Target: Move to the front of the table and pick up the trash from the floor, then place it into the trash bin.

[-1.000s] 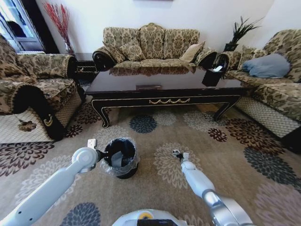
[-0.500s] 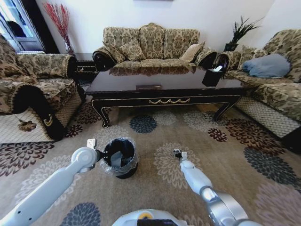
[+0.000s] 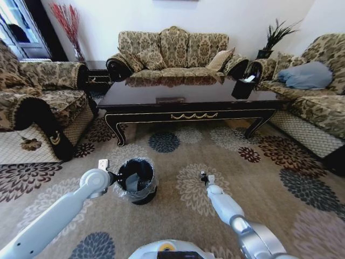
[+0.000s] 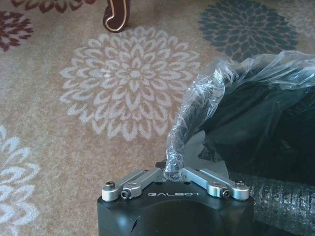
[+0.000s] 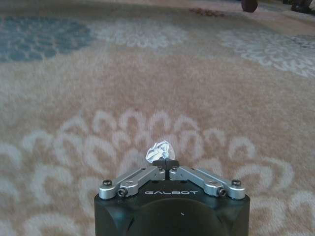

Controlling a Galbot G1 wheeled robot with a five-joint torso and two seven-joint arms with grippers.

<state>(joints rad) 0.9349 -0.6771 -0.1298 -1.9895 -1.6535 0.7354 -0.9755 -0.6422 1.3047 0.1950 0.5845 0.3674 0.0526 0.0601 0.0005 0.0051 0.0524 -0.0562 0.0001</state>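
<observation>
The right gripper (image 5: 166,163) is low over the floor (image 3: 269,183), on a pale flower in the carpet. Its fingers are pressed together on a small crumpled white bit of trash (image 5: 160,150), which sticks out just past the tips. The left gripper (image 4: 173,172) is beside the bin (image 3: 137,181), pinching the edge of the clear bag (image 4: 206,93). The table (image 3: 188,100) stands farther off.

The trash bin (image 4: 261,123) runs off the left wrist view's edge, its bag (image 4: 197,108) bunched over the left claw (image 4: 173,172) and masking the fingertips. In the right claw's tips, a pale crumpled scrap (image 5: 159,149) defies identification.
</observation>
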